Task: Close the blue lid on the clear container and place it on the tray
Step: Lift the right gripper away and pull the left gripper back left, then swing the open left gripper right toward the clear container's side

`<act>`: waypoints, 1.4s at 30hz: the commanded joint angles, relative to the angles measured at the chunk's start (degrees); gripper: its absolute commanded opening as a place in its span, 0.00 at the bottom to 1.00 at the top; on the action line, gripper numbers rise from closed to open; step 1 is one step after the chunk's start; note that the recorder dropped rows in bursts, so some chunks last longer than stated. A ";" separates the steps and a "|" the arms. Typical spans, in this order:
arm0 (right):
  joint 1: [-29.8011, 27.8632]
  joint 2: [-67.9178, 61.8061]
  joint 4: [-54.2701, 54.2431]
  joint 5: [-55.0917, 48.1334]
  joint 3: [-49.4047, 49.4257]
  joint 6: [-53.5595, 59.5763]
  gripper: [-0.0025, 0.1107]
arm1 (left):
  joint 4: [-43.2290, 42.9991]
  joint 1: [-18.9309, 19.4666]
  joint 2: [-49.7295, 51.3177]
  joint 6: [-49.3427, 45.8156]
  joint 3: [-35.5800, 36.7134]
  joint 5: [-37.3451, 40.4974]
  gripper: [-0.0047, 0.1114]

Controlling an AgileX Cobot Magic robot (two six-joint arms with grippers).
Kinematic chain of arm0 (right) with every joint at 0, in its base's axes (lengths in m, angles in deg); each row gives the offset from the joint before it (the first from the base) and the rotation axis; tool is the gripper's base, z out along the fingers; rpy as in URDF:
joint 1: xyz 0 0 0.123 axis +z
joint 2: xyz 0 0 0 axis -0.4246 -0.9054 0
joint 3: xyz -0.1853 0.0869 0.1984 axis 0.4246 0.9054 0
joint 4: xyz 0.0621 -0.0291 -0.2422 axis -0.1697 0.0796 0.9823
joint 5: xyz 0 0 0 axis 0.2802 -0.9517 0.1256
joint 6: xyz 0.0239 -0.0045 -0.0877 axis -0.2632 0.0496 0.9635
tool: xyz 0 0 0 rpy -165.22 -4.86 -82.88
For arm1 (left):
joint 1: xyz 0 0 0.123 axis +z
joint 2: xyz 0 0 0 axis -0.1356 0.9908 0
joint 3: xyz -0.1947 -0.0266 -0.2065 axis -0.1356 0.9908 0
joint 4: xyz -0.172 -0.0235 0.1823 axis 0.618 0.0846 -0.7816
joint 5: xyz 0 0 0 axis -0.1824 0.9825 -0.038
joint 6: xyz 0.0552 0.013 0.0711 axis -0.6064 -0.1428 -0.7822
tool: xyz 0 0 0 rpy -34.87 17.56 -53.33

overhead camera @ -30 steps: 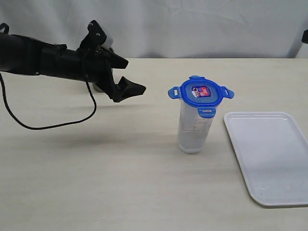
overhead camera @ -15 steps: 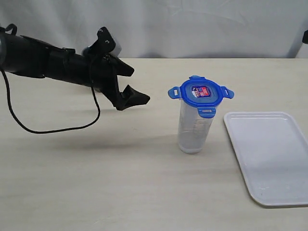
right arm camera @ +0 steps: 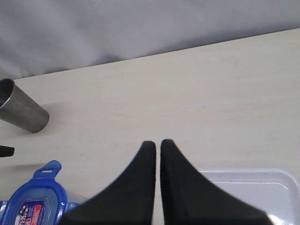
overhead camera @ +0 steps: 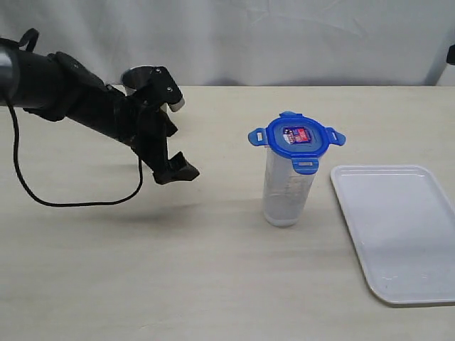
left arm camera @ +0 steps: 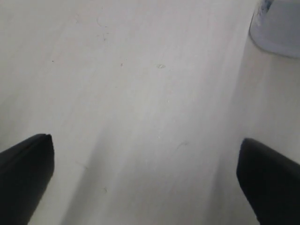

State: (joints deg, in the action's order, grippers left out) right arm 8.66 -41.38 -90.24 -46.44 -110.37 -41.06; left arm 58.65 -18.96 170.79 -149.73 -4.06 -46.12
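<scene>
The clear container [overhead camera: 287, 190] stands upright on the table, left of the tray [overhead camera: 398, 231]. On its rim rests the blue lid [overhead camera: 296, 138], whose four tabs stick outward. My left gripper [overhead camera: 173, 165] hangs open above the table, well left of the container and tilted down. In the left wrist view its fingers stand wide apart with only bare table between them [left arm camera: 145, 143], and the container's base [left arm camera: 279, 28] shows at a corner. My right gripper [right arm camera: 158, 143] is shut on nothing, above the table, well right of the lid.
A grey steel cup [overhead camera: 142, 75] stands at the back left, behind my left arm; the right wrist view shows this cup [right arm camera: 21, 112] too. A black cable [overhead camera: 78, 202] loops under the left arm. A white cloth backs the table.
My left gripper has swung downward and a little back to the left, lower over the table. The container, lid and tray have not moved.
</scene>
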 commanded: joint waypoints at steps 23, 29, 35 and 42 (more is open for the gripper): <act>-0.19 -0.02 0.02 0.54 0.11 -0.01 0.06 | -61.05 -9.47 -3.08 78.66 7.24 -35.76 0.90; -0.19 -0.02 0.02 0.54 0.11 -0.01 0.06 | -77.54 -8.96 -3.08 94.36 12.10 -44.30 0.90; -0.19 -0.02 0.02 0.54 0.11 -0.01 0.06 | -104.83 -3.63 -3.08 123.16 14.75 -61.26 0.90; -0.19 -0.02 0.02 0.54 0.11 -0.01 0.06 | -120.91 2.46 -3.08 132.33 14.99 -79.17 0.90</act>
State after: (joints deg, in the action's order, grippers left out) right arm 8.66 -41.38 -90.24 -46.37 -110.37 -41.06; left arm -57.51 -17.69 168.02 -19.93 10.62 -119.79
